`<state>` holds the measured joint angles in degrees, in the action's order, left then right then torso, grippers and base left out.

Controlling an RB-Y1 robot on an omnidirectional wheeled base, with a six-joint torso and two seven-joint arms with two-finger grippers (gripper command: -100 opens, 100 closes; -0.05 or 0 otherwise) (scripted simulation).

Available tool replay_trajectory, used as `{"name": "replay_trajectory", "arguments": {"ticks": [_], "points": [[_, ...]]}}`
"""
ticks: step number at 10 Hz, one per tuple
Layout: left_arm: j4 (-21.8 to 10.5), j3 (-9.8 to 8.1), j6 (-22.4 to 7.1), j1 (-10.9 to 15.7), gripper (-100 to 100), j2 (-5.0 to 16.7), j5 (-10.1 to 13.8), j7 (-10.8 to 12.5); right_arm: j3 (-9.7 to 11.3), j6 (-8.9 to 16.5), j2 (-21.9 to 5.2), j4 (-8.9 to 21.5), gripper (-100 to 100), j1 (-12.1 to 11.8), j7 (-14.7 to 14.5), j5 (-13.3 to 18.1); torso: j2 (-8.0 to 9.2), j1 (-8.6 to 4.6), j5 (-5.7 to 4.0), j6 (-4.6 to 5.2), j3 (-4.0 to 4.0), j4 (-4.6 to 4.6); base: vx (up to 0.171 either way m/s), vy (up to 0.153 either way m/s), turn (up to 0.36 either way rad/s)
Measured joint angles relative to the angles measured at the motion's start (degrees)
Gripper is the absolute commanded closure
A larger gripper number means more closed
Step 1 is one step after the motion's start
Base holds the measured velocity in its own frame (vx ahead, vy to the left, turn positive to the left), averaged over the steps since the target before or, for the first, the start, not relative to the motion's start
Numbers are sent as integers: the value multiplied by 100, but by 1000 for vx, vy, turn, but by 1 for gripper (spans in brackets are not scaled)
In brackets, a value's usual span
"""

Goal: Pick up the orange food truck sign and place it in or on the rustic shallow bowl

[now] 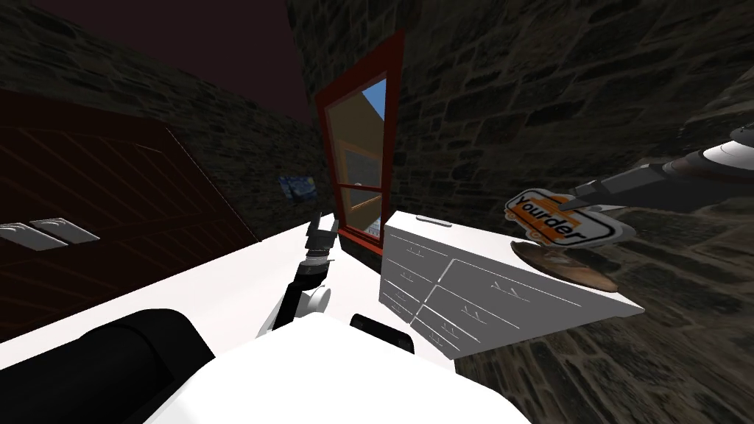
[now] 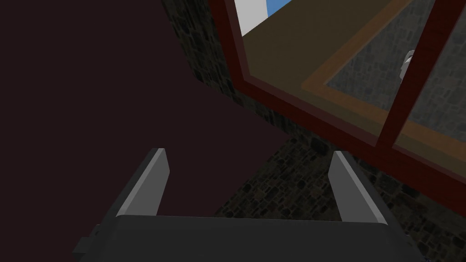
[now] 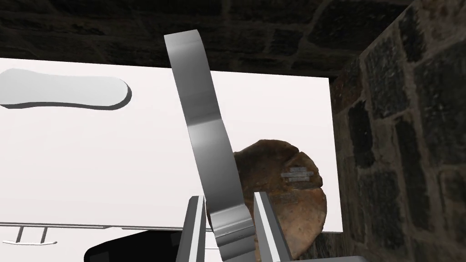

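Note:
An orange, white and black sign (image 1: 563, 218) lettered "Yourder" hangs just above a brown shallow bowl (image 1: 567, 266) at the right end of a white dresser top (image 1: 471, 241). My right gripper (image 1: 582, 200) reaches in from the right and is shut on the sign. In the right wrist view the sign shows edge-on as a grey curved strip (image 3: 207, 136) pressed between my right gripper (image 3: 227, 227) fingers, with the bowl (image 3: 284, 191) beneath it. My left gripper (image 1: 324, 228) is held up near the window, and it (image 2: 248, 186) stands open with nothing in it.
A flat white oblong object (image 1: 434, 220) lies at the dresser's far end, left of the sign. The dresser front has several drawers (image 1: 449, 302). A stone wall (image 1: 530, 110) runs behind the dresser and a red-framed window (image 1: 361, 162) stands left of it.

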<state>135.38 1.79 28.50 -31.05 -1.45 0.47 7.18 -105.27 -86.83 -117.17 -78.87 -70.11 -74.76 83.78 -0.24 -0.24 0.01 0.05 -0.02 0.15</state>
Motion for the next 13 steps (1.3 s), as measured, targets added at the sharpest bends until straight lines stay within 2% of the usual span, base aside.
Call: {"name": "replay_trajectory", "arguments": {"ticks": [1,4,9,10,13], "points": [[0,0,0,0,0,0,0,0,-73,-56,-85,54,100,-37,-18,63,0,5,3,7,1,2,145,-55,-295],[0,1,0,1,0,0,0,0,-554,-473,-245,168,100,-147,-75,208,13,37,18,3,8,4,100,-20,-167],[0,1,0,2,0,-1,0,0,-1327,-1193,-357,236,100,-175,-73,288,55,66,34,9,35,19,24,-3,-44],[0,1,0,2,0,-1,0,0,-1348,-1231,-361,243,-100,-171,-77,290,58,66,32,7,35,17,0,0,0],[0,1,0,2,0,-1,0,0,-1346,-1227,-360,242,-100,-171,-77,290,60,66,33,7,37,18,0,0,0]]}}
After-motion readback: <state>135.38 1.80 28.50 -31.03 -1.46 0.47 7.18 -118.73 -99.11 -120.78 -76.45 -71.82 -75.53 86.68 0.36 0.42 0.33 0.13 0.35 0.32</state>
